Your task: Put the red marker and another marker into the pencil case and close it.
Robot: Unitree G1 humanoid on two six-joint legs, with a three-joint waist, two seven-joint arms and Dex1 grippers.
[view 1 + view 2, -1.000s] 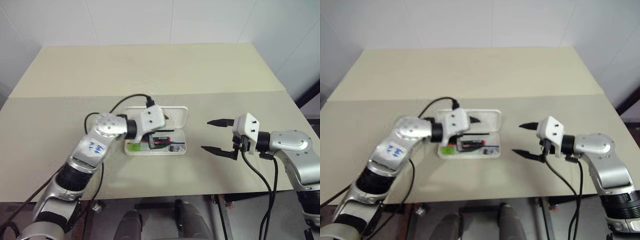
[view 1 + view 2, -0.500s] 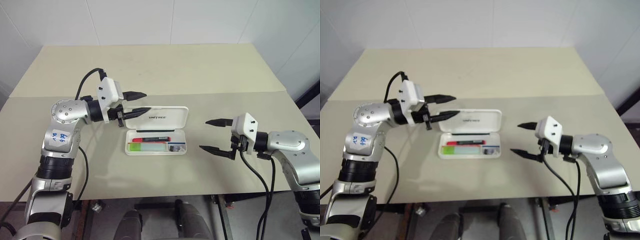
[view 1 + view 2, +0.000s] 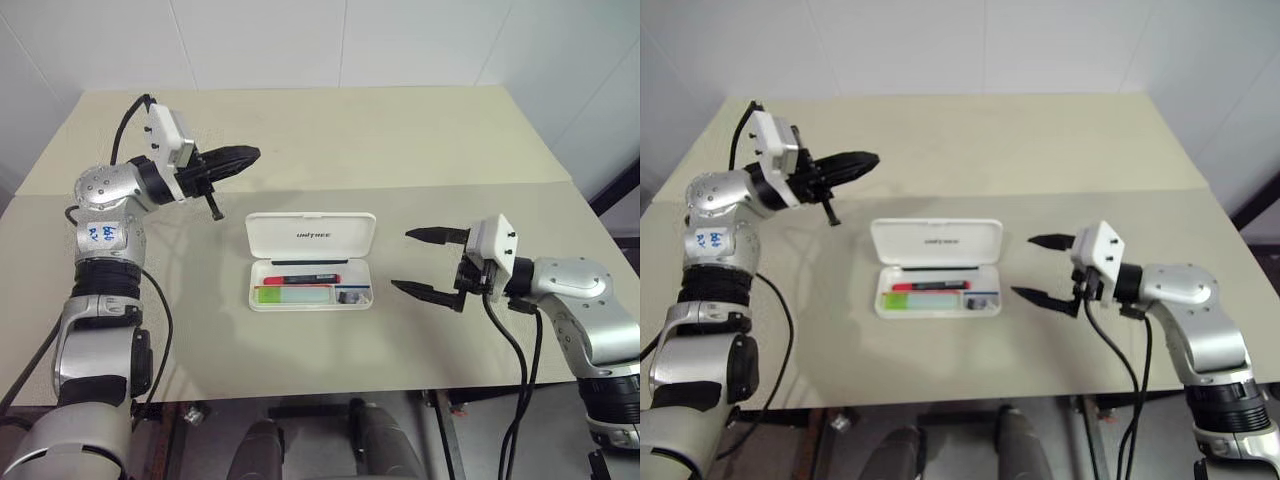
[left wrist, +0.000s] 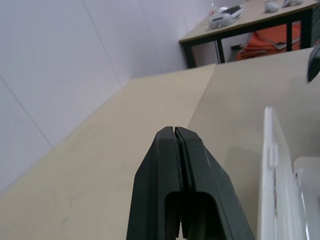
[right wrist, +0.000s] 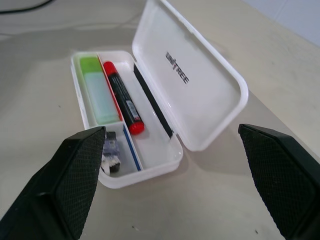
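- right gripper (image 3: pixel 428 263): near right, fingers spread wide, nothing between them, pointing left at the pencil case (image 3: pixel 311 261). It is near the case's right end and is the nearer arm by far.
- pencil case: centre of the table (image 3: pixel 300 350), long axis left-right, hinge on the far side. Lid lies open, tipped back away from the robot, so my call is that closing means sweeping the lid from far to near over the tray.
- case is white hard plastic, glossy, with rounded corners; a small divided pocket at the tray's right end holds a small dark item I cannot identify.
- red marker (image 5: pixel 122 97): in the tray, parallel to the case's long axis, slim cylinder, on the hinge side of the green one.
- green marker (image 5: pixel 98 89): in the tray, along the near wall, just beside the red one; stubbier, flatter, with a pale mint section.
- left gripper (image 3: pixel 231 158): far left, raised above the table, fingers (image 4: pixel 172 165) clenched together on nothing, well apart from the case.
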